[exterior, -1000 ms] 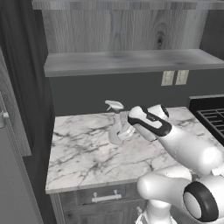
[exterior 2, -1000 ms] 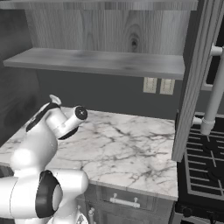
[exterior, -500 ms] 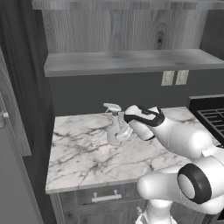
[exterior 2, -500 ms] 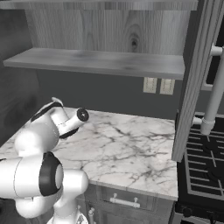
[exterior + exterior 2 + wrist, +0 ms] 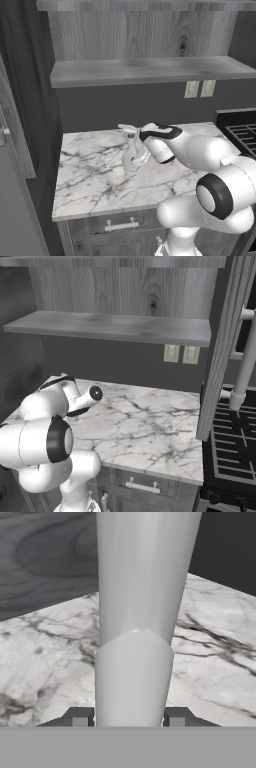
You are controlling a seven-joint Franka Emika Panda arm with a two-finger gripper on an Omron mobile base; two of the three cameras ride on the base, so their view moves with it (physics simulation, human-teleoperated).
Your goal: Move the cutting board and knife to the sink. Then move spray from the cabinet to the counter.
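two fingertips (image 5: 80,717) pinch the spray bottle (image 5: 131,150) upright, low over the marble counter (image 5: 95,175), apparently for setting down.

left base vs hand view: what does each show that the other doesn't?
Left base view alone: the spray's trigger head, the open cabinet shelf, wall outlets, a drawer handle, the stove edge, and the arm reaching across the counter.

Hand view alone: the two fingers flanking the spray's body close up, gripper shut on it, with a seam across the body.

Both: the spray upright over the marble counter, wood grain behind.
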